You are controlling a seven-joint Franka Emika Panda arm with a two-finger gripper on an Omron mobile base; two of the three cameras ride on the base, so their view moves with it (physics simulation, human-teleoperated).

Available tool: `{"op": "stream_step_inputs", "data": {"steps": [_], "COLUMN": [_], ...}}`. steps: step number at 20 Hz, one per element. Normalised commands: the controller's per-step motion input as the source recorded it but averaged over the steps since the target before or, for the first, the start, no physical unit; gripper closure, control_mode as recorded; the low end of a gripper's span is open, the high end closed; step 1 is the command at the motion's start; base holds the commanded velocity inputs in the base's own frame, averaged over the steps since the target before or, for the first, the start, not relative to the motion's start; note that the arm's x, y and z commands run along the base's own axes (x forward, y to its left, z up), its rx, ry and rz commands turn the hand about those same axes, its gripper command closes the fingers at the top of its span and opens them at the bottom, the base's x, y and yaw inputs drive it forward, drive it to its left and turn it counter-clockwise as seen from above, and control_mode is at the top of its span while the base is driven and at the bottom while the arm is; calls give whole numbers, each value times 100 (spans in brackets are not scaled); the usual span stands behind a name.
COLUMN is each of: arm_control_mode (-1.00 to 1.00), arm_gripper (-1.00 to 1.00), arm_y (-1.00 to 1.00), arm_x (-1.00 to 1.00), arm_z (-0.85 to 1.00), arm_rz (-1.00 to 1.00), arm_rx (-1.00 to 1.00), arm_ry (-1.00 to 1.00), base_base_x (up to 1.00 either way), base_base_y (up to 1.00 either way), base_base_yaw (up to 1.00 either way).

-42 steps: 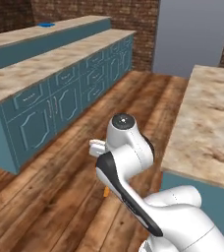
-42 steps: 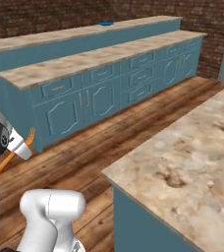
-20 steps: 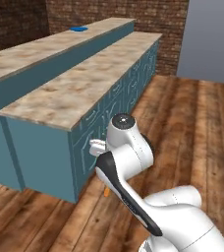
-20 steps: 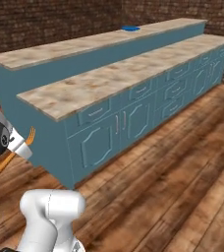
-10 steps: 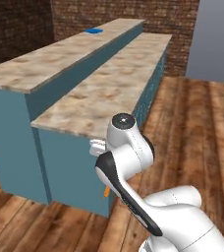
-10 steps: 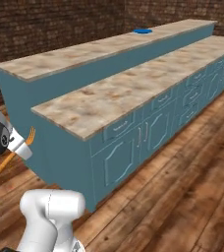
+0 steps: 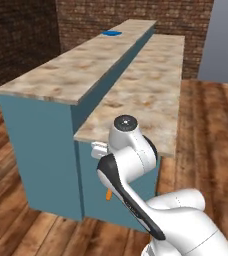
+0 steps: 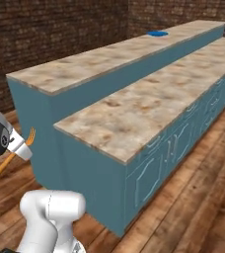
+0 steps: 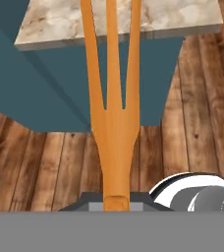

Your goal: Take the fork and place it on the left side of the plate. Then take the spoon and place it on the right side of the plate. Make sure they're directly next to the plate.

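Orange fork (image 9: 113, 98) clamped in gripper (image 8: 24, 146), tines pointing past the end of the marbled lower counter (image 8: 149, 108), carried above wood floor (image 9: 40, 162). Blue plate (image 8: 158, 33) far off on raised upper counter (image 7: 81, 65), well apart from fork.

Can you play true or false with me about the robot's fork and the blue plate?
1. The hand is holding the fork. True.
2. The plate sits on the wooden floor. False: it sits far off on the upper counter.
3. The fork is already lying beside the plate. False: it is still in the hand, far from the plate.
4. The fork is orange. True.
5. The floor is grey tile. False: it is brown wooden planks.
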Motion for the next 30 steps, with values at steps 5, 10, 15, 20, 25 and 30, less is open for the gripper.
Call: {"op": "stream_step_inputs", "data": {"steps": [5, 10, 15, 20, 25, 30], "arm_control_mode": [100, 100, 100, 100, 100, 100], "arm_gripper": [100, 100, 100, 100, 100, 100], "arm_y": [0, 0, 0, 0, 0, 0], "arm_x": [0, 0, 0, 0, 0, 0], "arm_z": [0, 0, 0, 0, 0, 0], "arm_rz": [0, 0, 0, 0, 0, 0], "arm_rx": [0, 0, 0, 0, 0, 0], "arm_ry": [0, 0, 0, 0, 0, 0], "base_base_x": [37, 29, 47, 53, 58, 57], "base_base_y": [100, 100, 100, 100, 100, 100], "base_base_yaw": [-12, -11, -18, -23, -24, -24]}}
